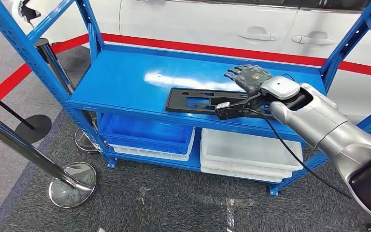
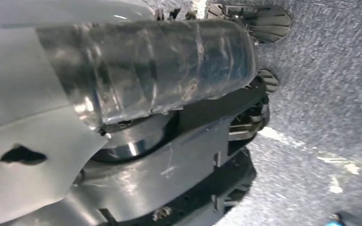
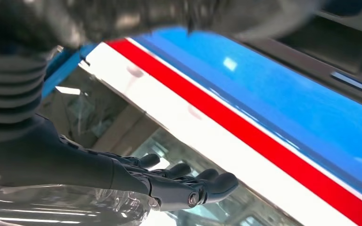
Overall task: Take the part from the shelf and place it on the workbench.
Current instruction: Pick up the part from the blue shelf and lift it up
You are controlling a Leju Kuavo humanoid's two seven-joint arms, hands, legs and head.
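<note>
here the task stands at its opening stage: the flat black perforated part (image 1: pixel 198 102) lies on the top board of the blue shelf (image 1: pixel 125 77), near that board's front edge, not lifted. the right robot hand (image 1: pixel 250 79) reaches over the part's right end, with fingers (image 1: pixel 236 72) spread and extended above the shelf board; the right wrist view likewise shows the dark fingers (image 3: pixel 188 181) stretched out and holding nothing. whether the thumb side already touches the part cannot be told, since the wrist and its black bracket cover that end. the left robot hand (image 2: pixel 254 56) hangs toward the grey carpet in the left wrist view, and whether its fingers are spread or curled cannot be told. below the top board sit a blue bin (image 1: pixel 145 133) and white bins (image 1: pixel 246 154). judged from this, the grasp, the lift, the carry and the placing on the surface are all left to do.
</note>
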